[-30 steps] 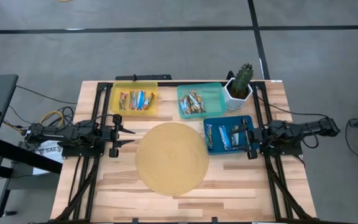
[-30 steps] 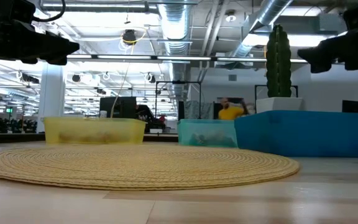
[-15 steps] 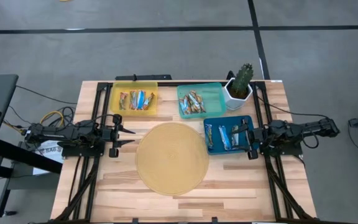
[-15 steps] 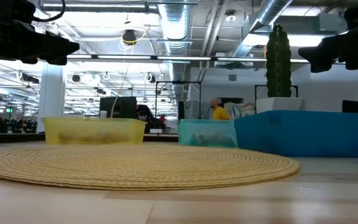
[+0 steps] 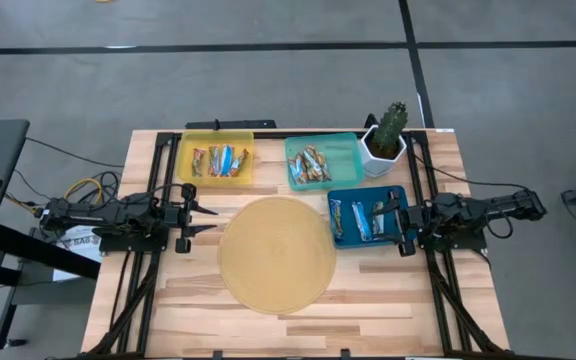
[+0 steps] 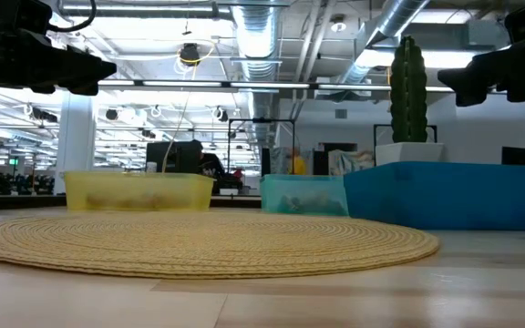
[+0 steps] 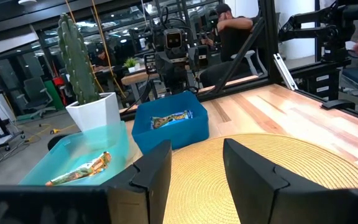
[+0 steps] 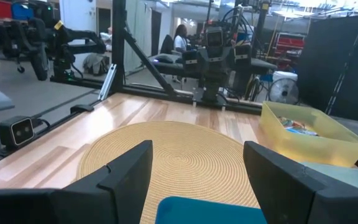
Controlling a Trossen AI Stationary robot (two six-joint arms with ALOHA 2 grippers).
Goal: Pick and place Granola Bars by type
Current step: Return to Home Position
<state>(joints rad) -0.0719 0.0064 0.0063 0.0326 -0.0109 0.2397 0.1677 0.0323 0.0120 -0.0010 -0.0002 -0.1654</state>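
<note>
The granola bars lie in three trays. The yellow tray (image 5: pixel 216 157) holds a mix of orange and blue-and-white bars (image 5: pixel 220 160). The teal tray (image 5: pixel 322 161) holds tan and orange bars (image 5: pixel 310 165). The blue tray (image 5: pixel 365 216) holds blue-and-white bars (image 5: pixel 365 217). My left gripper (image 5: pixel 206 219) hovers open at the left edge of the round mat, fingers pointing toward the table's right. My right gripper (image 5: pixel 394 224) hovers open over the blue tray's right part, pointing toward the table's left. Both are above the table and touch nothing.
A round woven mat (image 5: pixel 277 254) lies in the table's middle. A potted cactus (image 5: pixel 385 139) stands at the far right, beside the teal tray. Bare wood lies along the near edge (image 5: pixel 288 325). A person shows in the room behind the table in the low view.
Neither arm nor any bar has moved. Only a person in the room behind the table has walked toward the left of the low view.
</note>
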